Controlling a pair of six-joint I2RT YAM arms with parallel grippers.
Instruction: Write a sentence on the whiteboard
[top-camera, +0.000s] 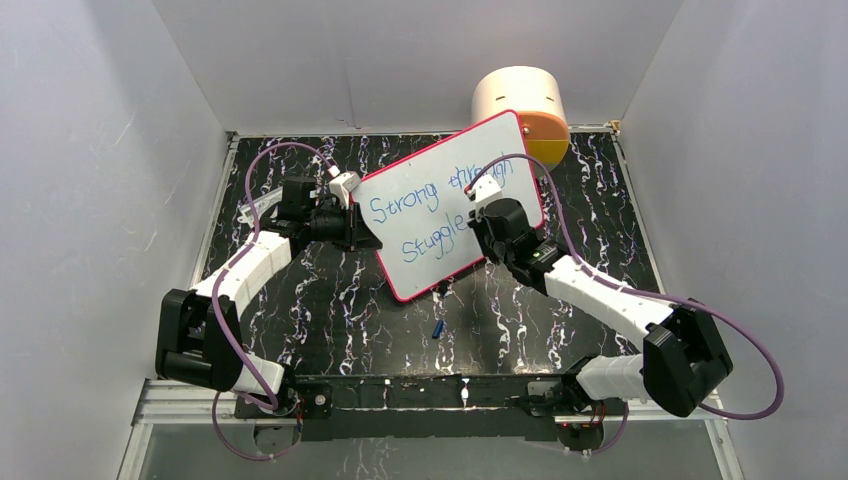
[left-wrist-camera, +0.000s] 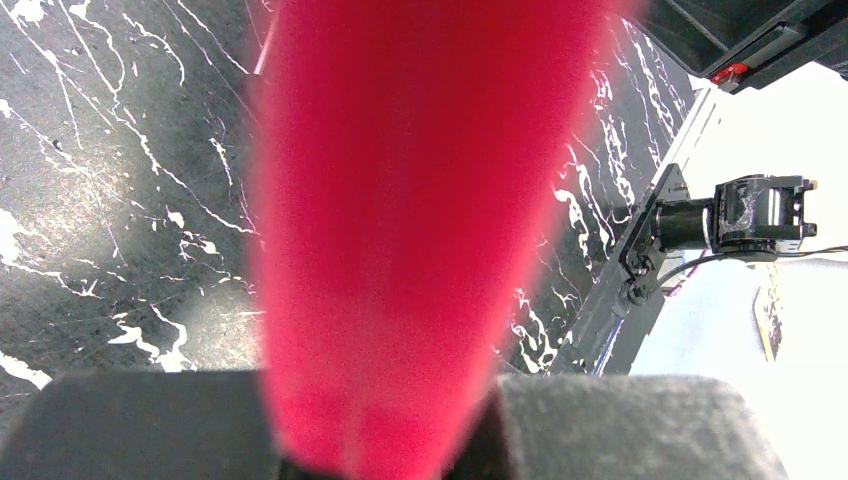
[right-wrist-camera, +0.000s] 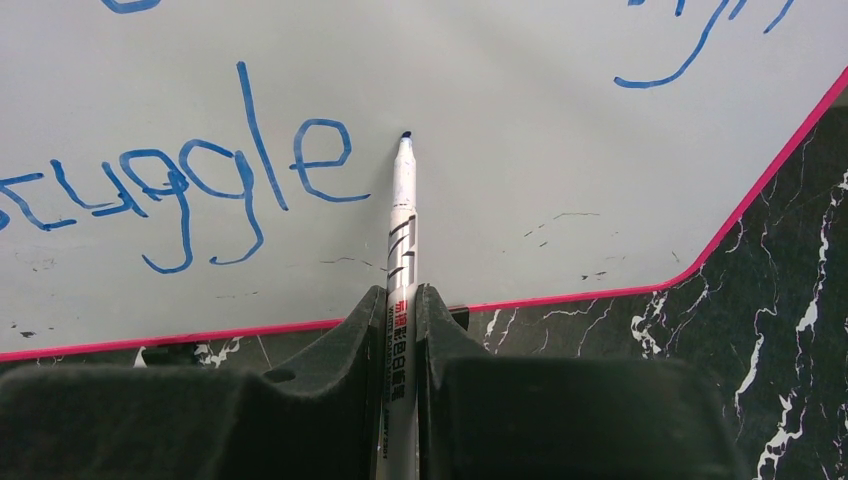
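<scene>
1. Where the left arm reaches across the black marbled table (top-camera: 300, 320), the left gripper (top-camera: 358, 235) is clamped on the left edge of the whiteboard (top-camera: 498, 140). Its wrist view shows the pink-red frame as a blurred band rising from between the two closed-in fingers (left-wrist-camera: 620, 430).
2. The whiteboard sits at the middle of the table, turned so that its corners point toward the near and far sides. It is raised above the table top.
3. The sentence (top-camera: 412, 208), in blue, runs across the board in two lines: "Strong through" above and "Stuggle" below.
4. A small blue piece (top-camera: 438, 328) lies on the table just off the board's near corner.
5. The right gripper (right-wrist-camera: 402, 330) pinches a marker (right-wrist-camera: 403, 225) tightly between its fingers. The blue tip is at the board just to the right of the last "e".
6. At the far right, a cream cylinder (top-camera: 515, 95) with an orange face stands behind the board's far corner.
</scene>
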